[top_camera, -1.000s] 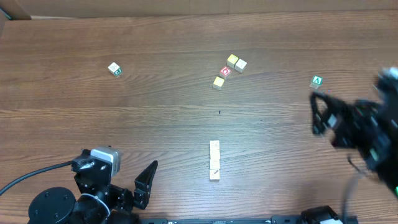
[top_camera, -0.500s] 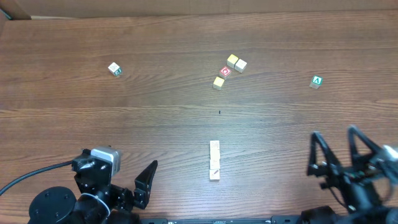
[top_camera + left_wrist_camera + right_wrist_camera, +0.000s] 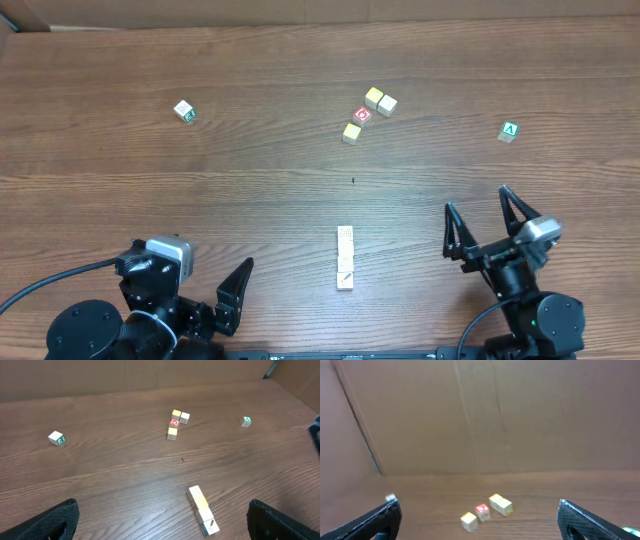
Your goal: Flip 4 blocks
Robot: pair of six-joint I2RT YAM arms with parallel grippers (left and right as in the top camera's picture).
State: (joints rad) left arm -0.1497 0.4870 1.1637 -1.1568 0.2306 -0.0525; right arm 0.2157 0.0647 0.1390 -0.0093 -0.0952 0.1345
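Observation:
The blocks (image 3: 345, 258) lie in a short straight row near the table's front middle: cream cubes touching end to end. The left wrist view shows the blocks (image 3: 202, 509) with one yellow face and a dark mark on the nearest cube. My left gripper (image 3: 188, 285) is held high at the front left, open and empty, well left of the row. In its own view, my left gripper (image 3: 162, 522) has its fingers (image 3: 50, 522) spread wide. My right gripper (image 3: 482, 222) stands open and empty to the right of the row. The right wrist view does not show the row.
A cluster of cream and yellow cubes (image 3: 379, 101) with a red-faced cube (image 3: 362, 115) lies at the back middle, also seen as the cluster (image 3: 485, 510). A green "A" cube (image 3: 510, 131) sits back right. A white cube with green marks (image 3: 184, 111) sits back left.
My right arm has swung from the table's right edge down to the front right and is still moving, jaws wide throughout. The left arm and all cubes have not moved.

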